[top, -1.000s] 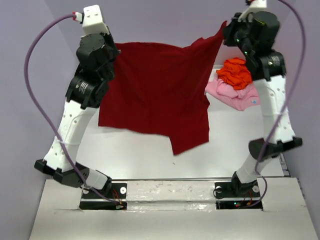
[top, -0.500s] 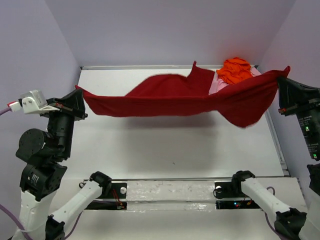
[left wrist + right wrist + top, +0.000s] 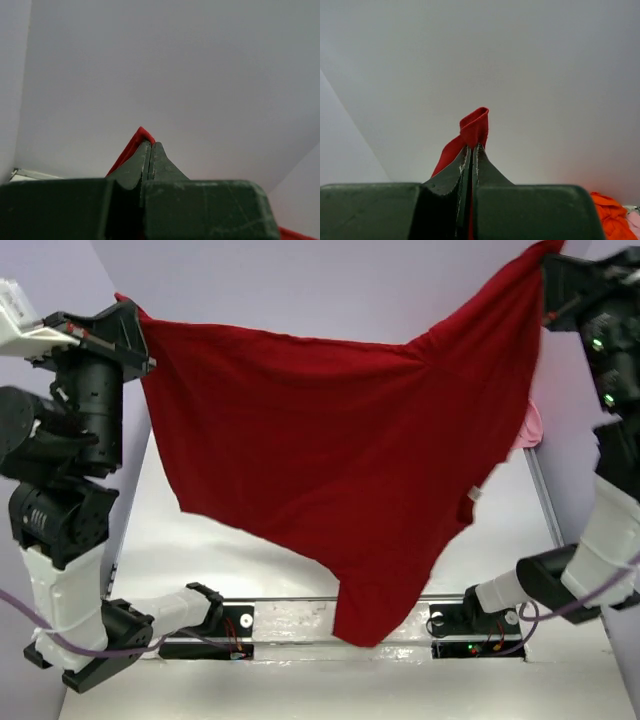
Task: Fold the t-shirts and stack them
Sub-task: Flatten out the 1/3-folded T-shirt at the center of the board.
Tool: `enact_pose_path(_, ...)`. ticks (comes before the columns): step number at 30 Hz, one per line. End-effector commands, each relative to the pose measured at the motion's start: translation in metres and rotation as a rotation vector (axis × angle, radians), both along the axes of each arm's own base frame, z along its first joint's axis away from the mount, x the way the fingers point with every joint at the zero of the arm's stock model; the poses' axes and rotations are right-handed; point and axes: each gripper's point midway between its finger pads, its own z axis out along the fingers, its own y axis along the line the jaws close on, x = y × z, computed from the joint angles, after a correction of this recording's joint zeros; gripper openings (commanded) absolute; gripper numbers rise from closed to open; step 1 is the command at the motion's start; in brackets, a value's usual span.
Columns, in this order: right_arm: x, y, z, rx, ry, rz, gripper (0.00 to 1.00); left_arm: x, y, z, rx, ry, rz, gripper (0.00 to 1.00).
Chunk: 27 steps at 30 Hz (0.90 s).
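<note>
well, nearest, the low tip of the dark red t-shirt (image 3: 340,470) hung over the base rail (image 3: 300,622) at the table's near edge. above it the cloth spread wide, lifted off the table (image 3: 240,555). the left gripper (image 3: 136,322) was pinched tight on its upper left corner, and the right gripper (image 3: 547,268) on its upper right. farther right, the light pink t-shirt (image 3: 532,426) peeked out, and the right wrist view caught the orange t-shirt (image 3: 610,215).
</note>
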Motion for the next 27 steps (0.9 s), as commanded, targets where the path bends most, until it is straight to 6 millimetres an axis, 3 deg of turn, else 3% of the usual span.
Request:
enact_pose_path(1,0.092,0.017,-0.036,-0.039,0.111,-0.037,0.0,0.066,-0.001,-0.016,0.073,0.085,0.186,0.0)
enact_pose_path(2,0.111,0.017,-0.047,-0.041,0.138,-0.066,0.0,0.078,-0.002,-0.024,0.082,0.104,0.205,0.0)
enact_pose_path(3,0.137,0.023,-0.072,-0.066,0.197,-0.072,0.0,0.101,-0.009,-0.047,0.114,0.156,0.215,0.0)
enact_pose_path(4,0.155,0.025,-0.088,-0.077,0.232,-0.088,0.0,0.117,-0.011,-0.058,0.113,0.168,0.22,0.0)
enact_pose_path(6,0.204,0.033,-0.126,-0.101,0.29,-0.11,0.0,0.16,-0.004,-0.095,0.105,0.23,0.248,0.0)
enact_pose_path(7,0.223,0.035,-0.148,-0.116,0.331,-0.124,0.0,0.183,-0.004,-0.122,0.112,0.265,0.25,0.0)
enact_pose_path(8,0.257,0.043,-0.183,-0.14,0.387,-0.131,0.0,0.208,0.007,-0.149,0.12,0.314,0.294,0.0)
enact_pose_path(9,0.272,0.044,-0.199,-0.155,0.414,-0.143,0.0,0.226,0.01,-0.178,0.13,0.363,0.303,0.0)
enact_pose_path(10,0.287,0.045,-0.217,-0.165,0.441,-0.162,0.0,0.239,0.014,-0.193,0.132,0.383,0.31,0.0)
enact_pose_path(11,0.302,0.04,-0.226,-0.167,0.447,-0.182,0.0,0.265,0.023,-0.222,0.14,0.428,0.348,0.0)
enact_pose_path(12,0.329,0.045,-0.269,-0.185,0.512,-0.189,0.0,0.279,0.028,-0.239,0.152,0.455,0.362,0.0)
enact_pose_path(14,0.355,0.044,-0.305,-0.203,0.552,-0.206,0.0,0.305,0.037,-0.269,0.159,0.504,0.392,0.0)
enact_pose_path(15,0.363,0.044,-0.31,-0.2,0.548,-0.217,0.0,0.328,0.038,-0.309,0.184,0.577,0.399,0.0)
enact_pose_path(16,0.381,0.047,-0.348,-0.228,0.597,-0.22,0.0,0.338,0.046,-0.312,0.176,0.586,0.418,0.0)
enact_pose_path(17,0.389,0.043,-0.354,-0.231,0.594,-0.228,0.0,0.357,0.045,-0.351,0.209,0.653,0.403,0.0)
enact_pose_path(18,0.395,0.042,-0.368,-0.237,0.611,-0.237,0.0,0.366,0.046,-0.364,0.224,0.678,0.398,0.0)
enact_pose_path(19,0.4,0.043,-0.38,-0.244,0.624,-0.237,0.0,0.373,0.054,-0.362,0.22,0.685,0.411,0.0)
enact_pose_path(20,0.407,0.046,-0.398,-0.249,0.643,-0.23,0.0,0.386,0.054,-0.396,0.214,0.74,0.395,0.0)
enact_pose_path(22,0.413,0.045,-0.424,-0.259,0.673,-0.214,0.0,0.396,0.061,-0.407,0.214,0.772,0.378,0.0)
enact_pose_path(23,0.417,0.045,-0.44,-0.266,0.695,-0.219,0.0,0.402,0.063,-0.431,0.215,0.814,0.379,0.0)
enact_pose_path(27,0.423,0.043,-0.479,-0.275,0.753,-0.204,0.0,0.411,0.075,-0.463,0.191,0.865,0.36,0.0)
